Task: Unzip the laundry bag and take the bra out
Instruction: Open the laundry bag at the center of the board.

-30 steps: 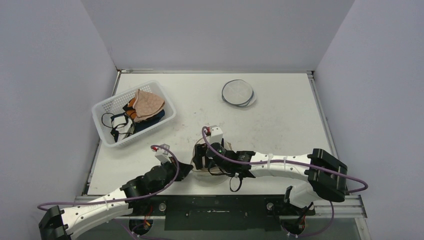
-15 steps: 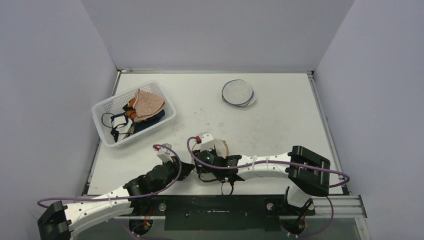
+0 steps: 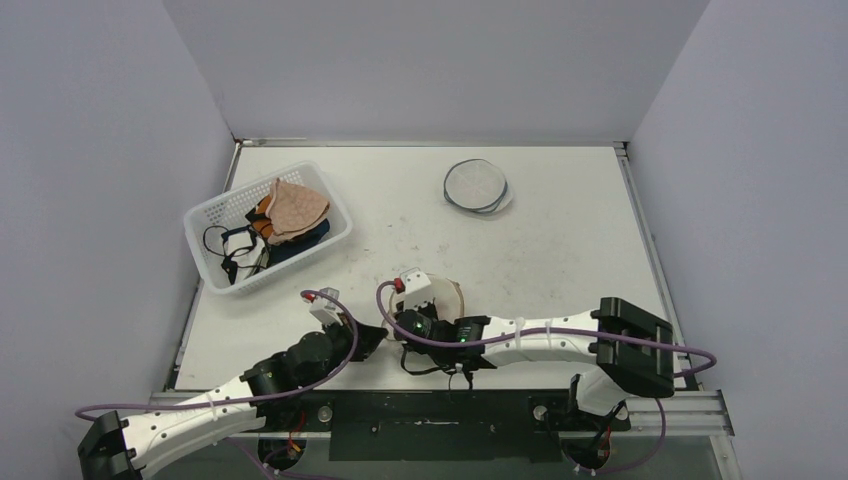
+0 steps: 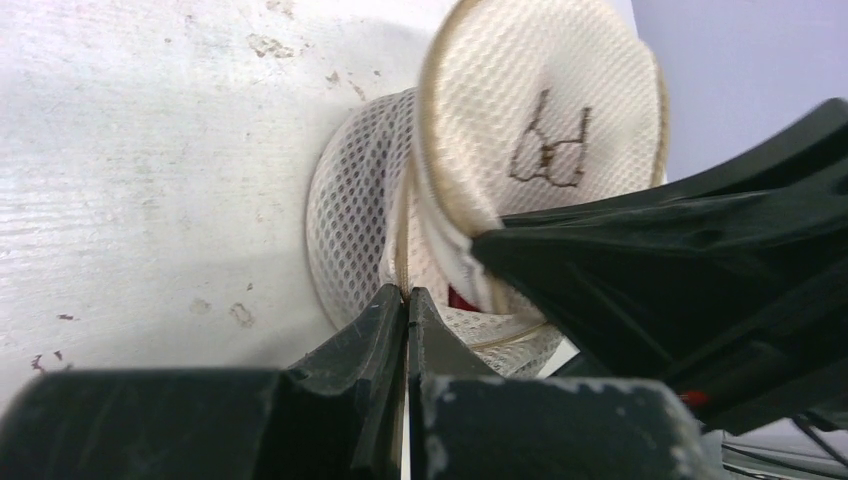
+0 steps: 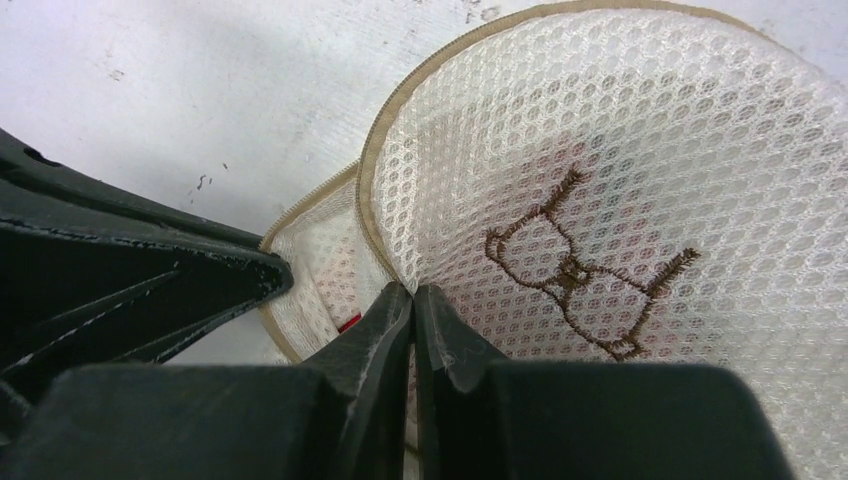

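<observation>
The laundry bag (image 3: 452,298) is a round white mesh pouch with tan trim, lying near the table's front edge. Its lid (image 5: 620,180), stitched with a brown bra outline, stands raised off the base (image 4: 350,230). My left gripper (image 4: 407,296) is shut on the tan rim of the base. My right gripper (image 5: 413,290) is shut on the lid's lower edge, right beside the left one (image 3: 376,338). Only a red sliver (image 4: 460,298) shows inside the gap, and the bra is otherwise hidden.
A white plastic basket (image 3: 213,207) holding several garments stands at the left. A second round mesh bag (image 3: 477,186) lies flat at the back. Grey walls close off the table's left, back and right sides.
My right gripper has turned a little and closed on the bag's lid; it was open a second ago. The left gripper has stayed shut in place.
</observation>
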Controlling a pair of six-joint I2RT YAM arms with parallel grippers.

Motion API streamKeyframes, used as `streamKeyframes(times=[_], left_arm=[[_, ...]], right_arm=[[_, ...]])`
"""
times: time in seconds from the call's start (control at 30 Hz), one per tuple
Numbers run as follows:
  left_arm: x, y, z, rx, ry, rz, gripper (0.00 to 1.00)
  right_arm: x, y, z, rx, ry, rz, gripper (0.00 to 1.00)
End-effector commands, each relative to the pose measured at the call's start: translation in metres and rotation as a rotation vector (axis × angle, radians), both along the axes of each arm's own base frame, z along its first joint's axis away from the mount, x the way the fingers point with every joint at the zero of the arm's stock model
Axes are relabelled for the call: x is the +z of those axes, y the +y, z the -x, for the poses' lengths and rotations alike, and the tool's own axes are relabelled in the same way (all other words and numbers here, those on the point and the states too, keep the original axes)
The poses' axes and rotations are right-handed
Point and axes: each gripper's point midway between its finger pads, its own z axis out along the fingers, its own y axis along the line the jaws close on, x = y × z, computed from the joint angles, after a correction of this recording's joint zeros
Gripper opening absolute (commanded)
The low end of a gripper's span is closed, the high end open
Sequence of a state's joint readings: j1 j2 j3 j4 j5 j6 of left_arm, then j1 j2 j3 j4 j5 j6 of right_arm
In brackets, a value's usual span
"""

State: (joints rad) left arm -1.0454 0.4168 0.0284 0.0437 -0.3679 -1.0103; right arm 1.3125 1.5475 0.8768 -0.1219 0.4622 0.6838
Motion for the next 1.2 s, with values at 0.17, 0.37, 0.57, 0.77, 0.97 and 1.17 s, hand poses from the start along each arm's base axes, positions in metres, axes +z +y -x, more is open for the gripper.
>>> streamKeyframes(times=[0.17, 0.37, 0.57, 0.77, 0.97, 1.17], left_arm=[[-0.009, 0.004, -0.003, 0.037, 0.024, -0.026, 0.00], [0.001, -0.003, -0.007, 0.022, -0.001, -0.026, 0.00], [0.022, -0.014, -0.015, 0.006, -0.048, -0.033, 0.00], [0.037, -0.021, -0.019, -0.006, -0.079, -0.039, 0.00], [0.056, -0.016, -0.025, 0.014, -0.125, -0.067, 0.00], [0.079, 0.005, -0.031, 0.081, -0.187, -0.102, 0.00]], right_arm=[[0.026, -0.041, -0.005, -0.064, -0.027, -0.085, 0.05], [0.066, -0.026, 0.008, 0.065, -0.004, -0.324, 0.05], [0.113, -0.012, 0.020, 0.206, 0.057, -0.564, 0.05], [0.138, -0.021, 0.019, 0.211, 0.038, -0.616, 0.05], [0.157, -0.050, 0.014, 0.157, -0.036, -0.622, 0.05], [0.166, -0.116, -0.009, -0.107, -0.160, -0.601, 0.05]])
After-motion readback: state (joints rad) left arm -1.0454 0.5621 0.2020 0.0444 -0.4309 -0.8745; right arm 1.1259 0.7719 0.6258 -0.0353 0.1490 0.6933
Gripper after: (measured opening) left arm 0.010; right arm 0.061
